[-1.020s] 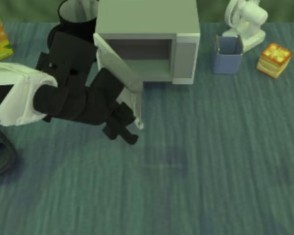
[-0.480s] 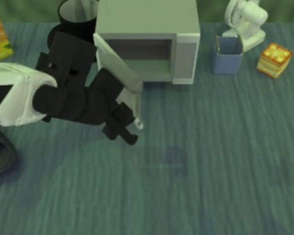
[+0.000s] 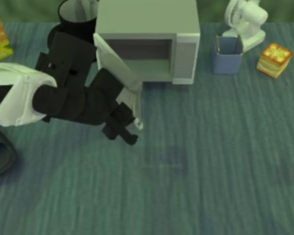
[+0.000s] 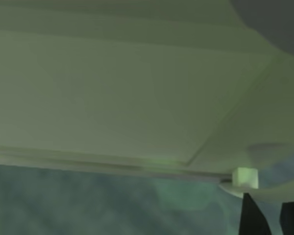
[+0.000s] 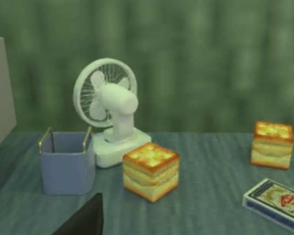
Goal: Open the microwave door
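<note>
Left tool [image 3: 129,128] beside flat white-framed microwave door [image 3: 118,66]

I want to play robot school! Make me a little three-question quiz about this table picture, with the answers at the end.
1. True or false: the microwave door is swung open.
2. Which gripper is at the door's outer edge? A) left gripper B) right gripper
3. Fill in: the white fan stands behind the blue-grey square ____.

Key: 1 true, the microwave shows its bare inside. 2 A, the right gripper is out of the top view. 3 cup.
</note>
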### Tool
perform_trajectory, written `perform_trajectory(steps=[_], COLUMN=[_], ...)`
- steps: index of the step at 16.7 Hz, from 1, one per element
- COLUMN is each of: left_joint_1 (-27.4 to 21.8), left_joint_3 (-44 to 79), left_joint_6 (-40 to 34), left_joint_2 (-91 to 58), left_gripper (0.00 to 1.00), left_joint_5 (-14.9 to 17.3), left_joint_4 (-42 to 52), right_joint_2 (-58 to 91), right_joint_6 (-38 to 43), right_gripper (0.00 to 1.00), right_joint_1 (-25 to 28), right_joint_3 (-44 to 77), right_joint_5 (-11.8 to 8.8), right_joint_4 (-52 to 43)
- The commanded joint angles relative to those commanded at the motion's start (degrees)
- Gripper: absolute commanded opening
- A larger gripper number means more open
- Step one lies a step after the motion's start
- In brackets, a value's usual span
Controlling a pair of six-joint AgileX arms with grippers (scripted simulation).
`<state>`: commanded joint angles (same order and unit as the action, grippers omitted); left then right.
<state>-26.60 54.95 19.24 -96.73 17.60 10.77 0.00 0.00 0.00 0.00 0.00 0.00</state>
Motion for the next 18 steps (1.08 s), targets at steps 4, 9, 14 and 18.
perform_trajectory(steps=[4, 9, 14, 18], left_joint_1=[0.04, 1.4, 1.4, 1.4], left_joint_3=[-0.3, -0.22, -0.22, -0.22], left_joint_6=[0.49, 3.08, 3.08, 3.08], left_joint_2=[0.0, 0.36, 0.36, 0.36], left_gripper=[0.0, 0.0, 0.0, 0.0], left_joint_5=[0.78, 2.21, 2.21, 2.21], left_joint_4=[0.38, 1.13, 1.13, 1.13], right_joint_2=[0.0, 0.0, 0.0, 0.0], right_joint_6=[0.0, 0.0, 0.0, 0.0], right_gripper=[1.0, 1.0, 1.0, 1.0], right_joint_1=[0.0, 0.0, 0.0, 0.0], right_joint_3=[0.0, 0.0, 0.0, 0.0], right_joint_5=[0.0, 0.0, 0.0, 0.0], right_joint_4=[0.0, 0.0, 0.0, 0.0])
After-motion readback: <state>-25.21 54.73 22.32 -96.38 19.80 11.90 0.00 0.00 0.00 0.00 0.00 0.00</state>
